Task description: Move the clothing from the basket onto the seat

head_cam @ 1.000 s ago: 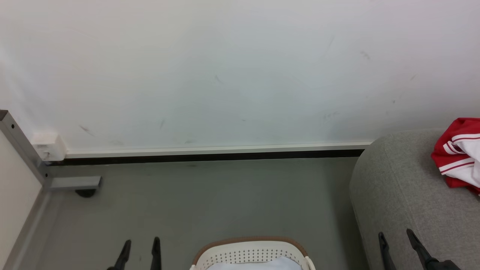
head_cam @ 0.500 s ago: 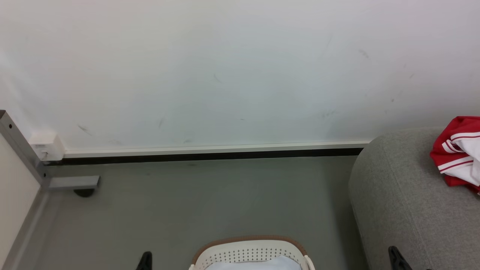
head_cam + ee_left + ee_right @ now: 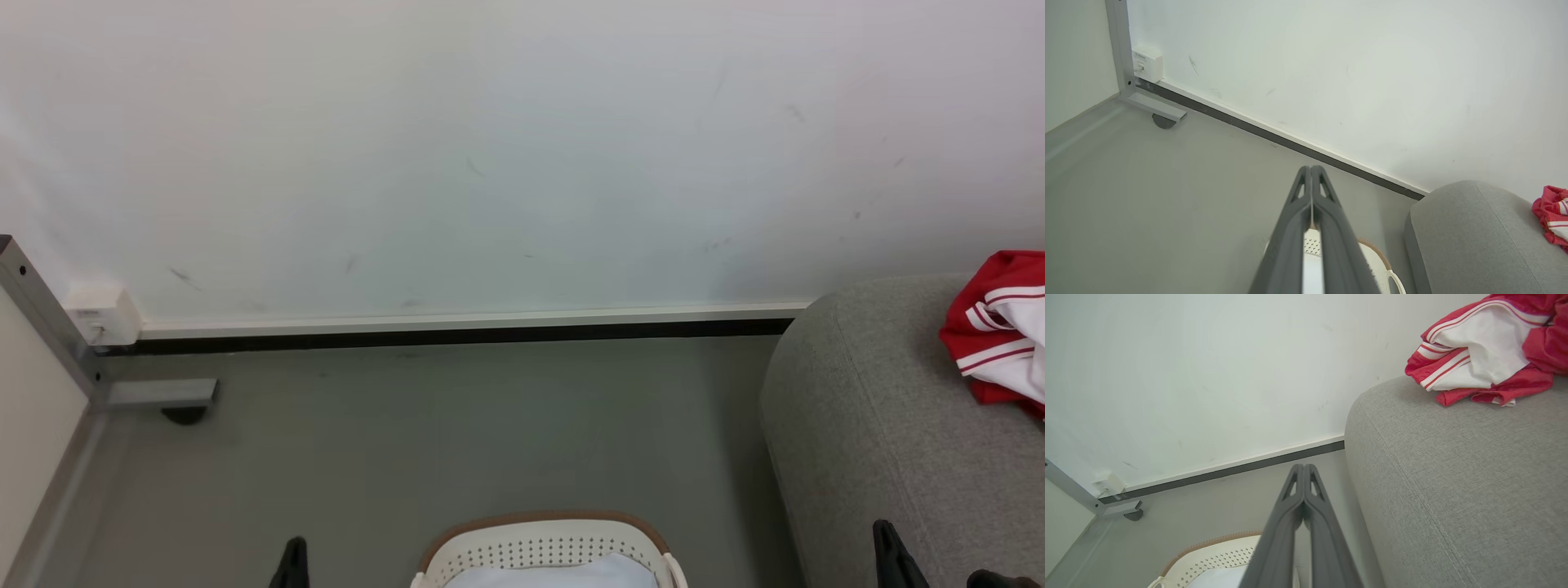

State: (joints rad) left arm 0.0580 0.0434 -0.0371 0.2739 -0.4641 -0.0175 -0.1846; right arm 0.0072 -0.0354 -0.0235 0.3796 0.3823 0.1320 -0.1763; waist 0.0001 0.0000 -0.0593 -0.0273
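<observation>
Left gripper (image 3: 1311,168) is being held closed, fingers together, empty | right gripper (image 3: 1303,466) is being held likewise | basket (image 3: 1216,555) is being flanked by both grippers | clothing (image 3: 1478,343) is being borne by seat (image 3: 1453,477), ahead-right of right gripper

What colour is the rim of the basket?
Brown; the basket shows it best in the head view.

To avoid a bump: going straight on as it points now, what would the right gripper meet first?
Likely the right gripper meets the wall near its foot, left of the seat; depth unclear.
</observation>
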